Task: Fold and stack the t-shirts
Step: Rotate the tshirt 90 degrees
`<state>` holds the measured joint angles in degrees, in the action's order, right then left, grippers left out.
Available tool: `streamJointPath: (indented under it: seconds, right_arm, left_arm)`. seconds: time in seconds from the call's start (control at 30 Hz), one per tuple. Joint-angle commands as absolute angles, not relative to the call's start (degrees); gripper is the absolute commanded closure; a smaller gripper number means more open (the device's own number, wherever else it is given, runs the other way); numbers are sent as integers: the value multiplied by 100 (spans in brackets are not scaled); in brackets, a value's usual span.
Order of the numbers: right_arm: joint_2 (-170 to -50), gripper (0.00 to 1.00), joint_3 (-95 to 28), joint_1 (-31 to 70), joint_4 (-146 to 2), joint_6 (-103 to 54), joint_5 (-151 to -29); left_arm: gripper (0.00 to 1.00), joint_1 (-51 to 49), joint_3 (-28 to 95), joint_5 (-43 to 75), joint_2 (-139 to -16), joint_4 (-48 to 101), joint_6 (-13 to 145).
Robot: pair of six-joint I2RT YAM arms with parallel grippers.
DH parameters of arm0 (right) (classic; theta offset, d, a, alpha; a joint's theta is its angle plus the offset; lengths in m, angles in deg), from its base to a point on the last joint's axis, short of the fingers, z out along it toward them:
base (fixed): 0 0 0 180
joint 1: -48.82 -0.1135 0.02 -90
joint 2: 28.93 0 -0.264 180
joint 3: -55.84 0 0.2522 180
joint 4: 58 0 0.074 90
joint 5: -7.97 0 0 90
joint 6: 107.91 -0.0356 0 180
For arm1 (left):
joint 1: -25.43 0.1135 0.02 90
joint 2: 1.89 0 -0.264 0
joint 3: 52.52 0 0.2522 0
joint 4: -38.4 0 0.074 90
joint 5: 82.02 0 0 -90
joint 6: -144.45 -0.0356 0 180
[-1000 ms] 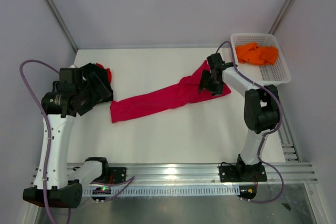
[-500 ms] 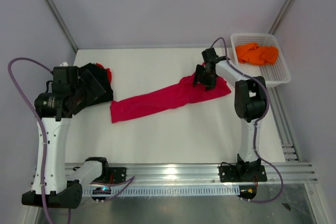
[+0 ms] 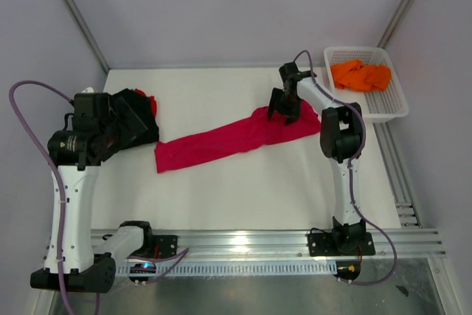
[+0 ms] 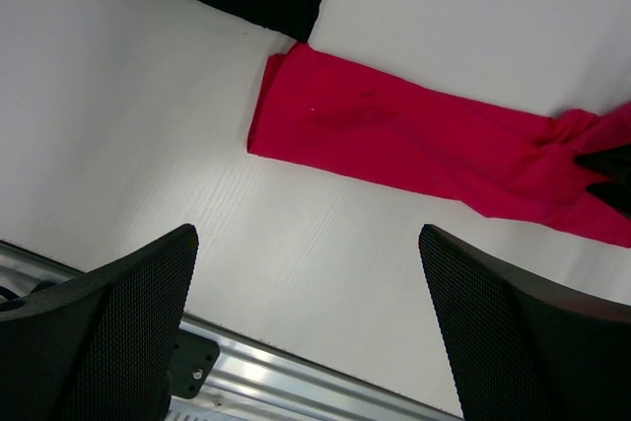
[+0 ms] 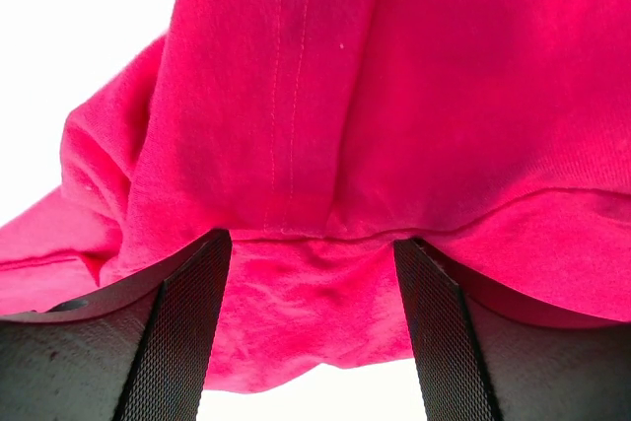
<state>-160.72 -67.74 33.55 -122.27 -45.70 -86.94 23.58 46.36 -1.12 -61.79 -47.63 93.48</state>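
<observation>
Crimson t-shirt lies stretched out, one end between spread right jaws.

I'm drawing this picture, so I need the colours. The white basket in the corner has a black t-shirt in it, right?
Not quite. The t-shirt in the white basket is orange, not black. The top external view shows it bunched up inside the basket in the far right corner.
</observation>
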Motion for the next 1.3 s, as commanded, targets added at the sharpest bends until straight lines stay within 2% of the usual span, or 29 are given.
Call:
streamJointPath:
  seconds: [0.0,0.37,0.57,0.77,1.0,1.27]
  right_arm:
    - [-16331,29,-7199,3361,-12283,-4726,-8950]
    - [-16929,29,-8237,3361,-11994,-4911,-9757]
    - [-17193,29,-8352,3352,-11458,-5069,-10382]
    - [-17106,29,-8273,3230,-10755,-4894,-10461]
    - [-16421,29,-7598,3036,-10183,-4482,-10515]
    - [-13946,29,-5455,2264,-8892,-3663,-9786]
  left_arm:
    - [3,2385,4842,-221,-6210,-4831,9409]
    - [4,2376,5229,-467,-6219,-5226,9277]
    - [3,2385,5221,-468,-6140,-5358,9286]
    - [4,2385,4992,-380,-5982,-5385,9330]
    - [4,2385,4658,-178,-5780,-5279,9418]
    - [3,2385,4307,24,-5639,-5060,9497]
